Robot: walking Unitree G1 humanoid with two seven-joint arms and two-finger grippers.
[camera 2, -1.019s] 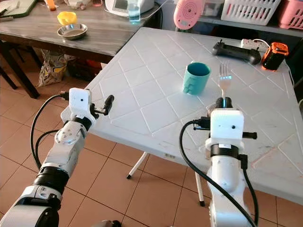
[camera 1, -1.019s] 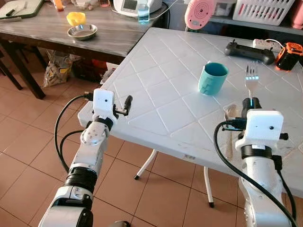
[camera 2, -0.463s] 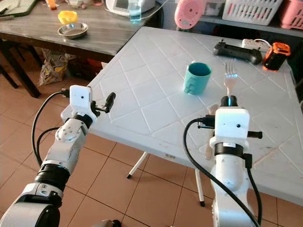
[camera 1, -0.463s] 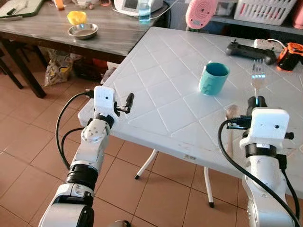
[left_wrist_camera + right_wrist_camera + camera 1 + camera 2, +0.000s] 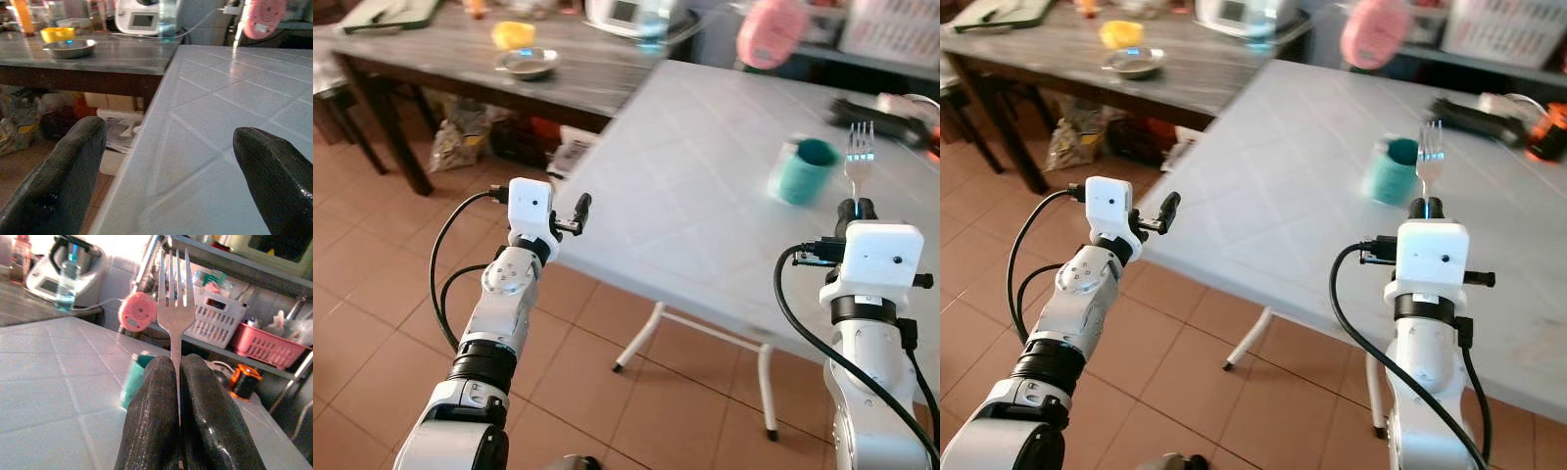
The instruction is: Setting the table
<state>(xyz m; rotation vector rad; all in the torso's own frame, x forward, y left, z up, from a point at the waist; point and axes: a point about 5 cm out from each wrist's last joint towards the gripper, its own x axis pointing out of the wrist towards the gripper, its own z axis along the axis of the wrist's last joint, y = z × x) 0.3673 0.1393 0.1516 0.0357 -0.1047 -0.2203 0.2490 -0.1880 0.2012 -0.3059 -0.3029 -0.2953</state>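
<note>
The right gripper [image 5: 178,396] is clamped on a metal fork [image 5: 174,308], tines pointing up and away, held above the near edge of the white counter [image 5: 705,186]. A teal cup [image 5: 800,170] stands on the counter just beyond the fork. The left gripper [image 5: 576,213] hangs open and empty at the counter's near left corner, fingers [image 5: 68,171] spread wide.

The risk, as I judge it: the fork is pinched low on its thin, smooth handle, so it could swivel or slip between the rounded black pads when it is lowered. Brought down too close to the cup, the tines might knock it; the cup looks like light plastic and would tip easily. The head views are blurred, so placing right now would be a gamble.

The counter is hard moulded plastic with a raised diamond grid, and a flat fork may rock on those ridges. To its left stands a dark wooden table [image 5: 460,78] with a steel bowl [image 5: 526,64] and a yellow bowl [image 5: 513,34].
</note>
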